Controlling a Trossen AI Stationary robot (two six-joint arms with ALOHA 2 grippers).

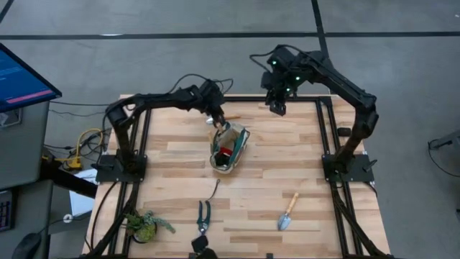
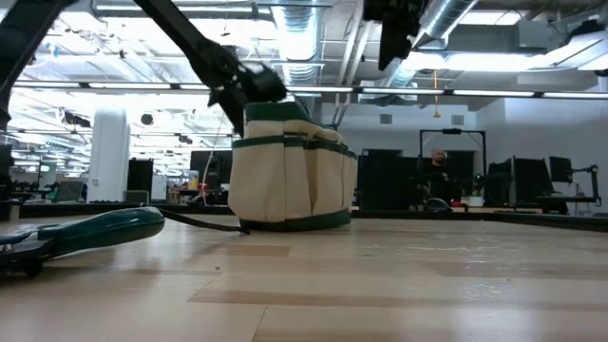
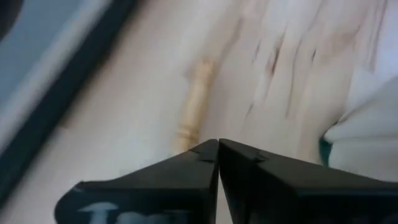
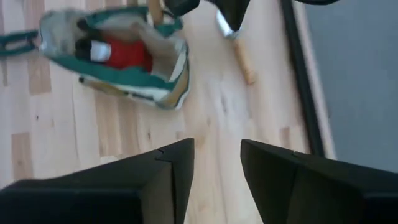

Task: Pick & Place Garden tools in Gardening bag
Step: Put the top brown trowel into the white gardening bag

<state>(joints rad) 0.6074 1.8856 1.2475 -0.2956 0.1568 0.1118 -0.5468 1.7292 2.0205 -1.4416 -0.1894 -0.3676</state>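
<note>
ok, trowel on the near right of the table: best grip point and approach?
Take the trowel by its wooden handle, from straight above. It lies flat with bare table around it, blade toward the near edge, so close the fingers across the handle.

Overhead camera looks straight down on whole table [image 1: 302, 155]. Low camera sits at tabletop level, facing room. Wrist cameras look down past own fingers, left closest to wood. Gardening bag [image 1: 229, 148] shared by overhead, low, right wrist.

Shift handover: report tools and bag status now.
Left tool shut on trowel handle beside bag. Right tool open, empty, at far edge. Trowel, shears, hooked tool still out.
</note>
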